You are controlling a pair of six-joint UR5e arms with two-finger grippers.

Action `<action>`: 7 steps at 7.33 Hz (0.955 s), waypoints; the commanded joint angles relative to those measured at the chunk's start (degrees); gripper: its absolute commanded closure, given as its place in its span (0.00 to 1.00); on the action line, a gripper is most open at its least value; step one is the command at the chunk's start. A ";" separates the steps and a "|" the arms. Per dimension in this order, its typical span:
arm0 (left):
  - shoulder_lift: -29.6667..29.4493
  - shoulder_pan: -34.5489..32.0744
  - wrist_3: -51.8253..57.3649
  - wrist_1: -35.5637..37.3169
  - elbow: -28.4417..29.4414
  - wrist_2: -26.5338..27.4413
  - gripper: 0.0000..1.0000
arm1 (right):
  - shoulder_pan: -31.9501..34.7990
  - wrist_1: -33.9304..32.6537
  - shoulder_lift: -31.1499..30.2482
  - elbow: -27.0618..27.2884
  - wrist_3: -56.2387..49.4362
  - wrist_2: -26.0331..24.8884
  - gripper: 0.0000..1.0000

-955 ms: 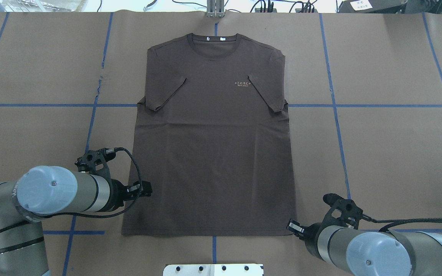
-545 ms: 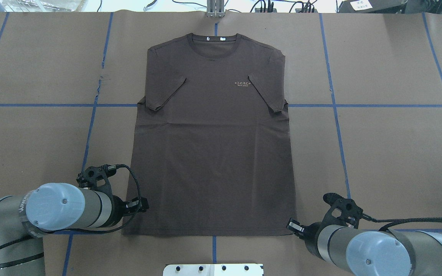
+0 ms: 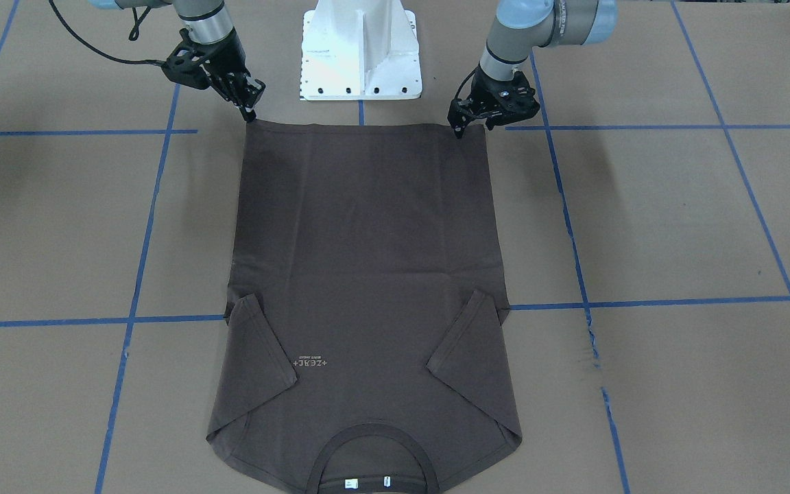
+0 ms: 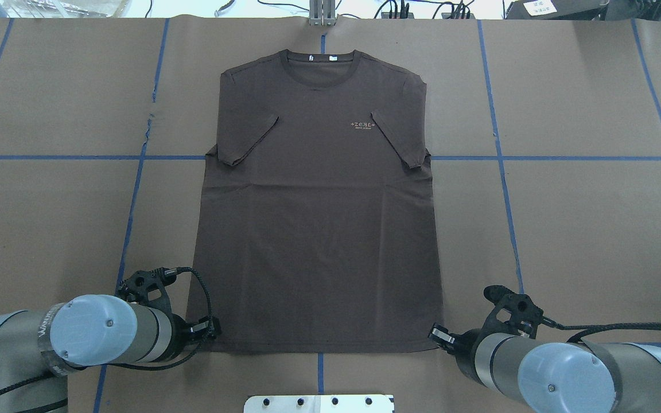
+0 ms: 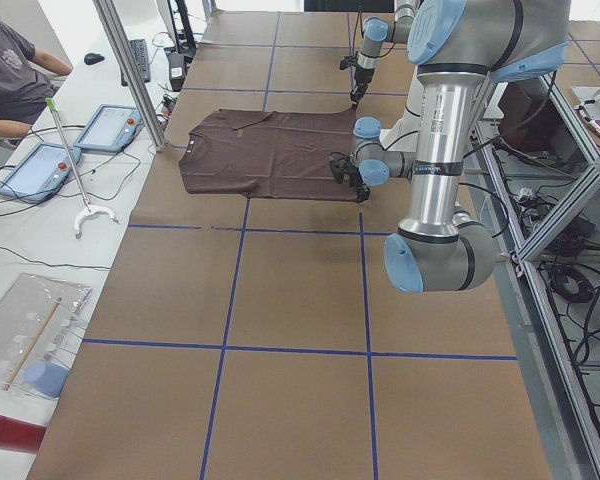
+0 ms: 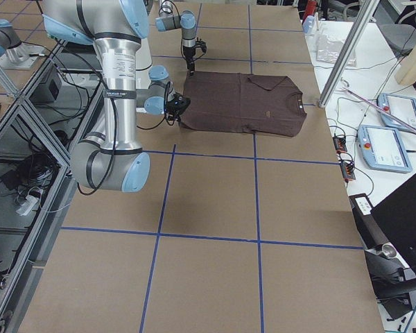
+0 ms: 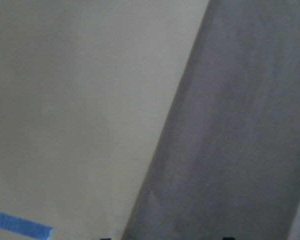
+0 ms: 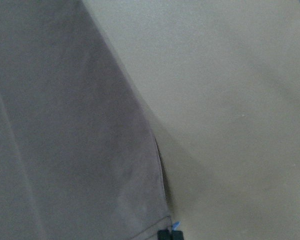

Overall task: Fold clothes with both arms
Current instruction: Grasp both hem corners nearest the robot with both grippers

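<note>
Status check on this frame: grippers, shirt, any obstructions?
Black left gripper at one hem corner, black right gripper at the other; left jaws mostly open, right jaws closed. Dark brown-grey short-sleeved T-shirt flat, sleeves folded in. Nothing lying on it.

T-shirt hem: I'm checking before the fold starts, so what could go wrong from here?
1. The left gripper is still open at its hem corner, the right gripper closed at its corner; lifted so, the T-shirt may fold skewed, with the free corner drooping.
2. Both sit at the very edge, so the cloth might slip out, or only one layer be caught.
3. The folded-in sleeves lie loose and could flip open.
</note>
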 commanded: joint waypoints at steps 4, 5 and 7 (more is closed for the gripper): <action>0.17 0.24 -0.59 2.93 -1.83 0.00 0.59 | 0.05 0.09 0.00 0.07 0.00 0.00 1.00; 0.34 0.24 -0.59 3.20 -1.83 0.00 0.57 | 0.05 0.00 0.00 0.07 0.00 0.00 1.00; 0.96 0.33 -0.59 3.20 -1.75 0.00 0.51 | 0.05 0.00 -0.09 0.07 0.00 0.00 1.00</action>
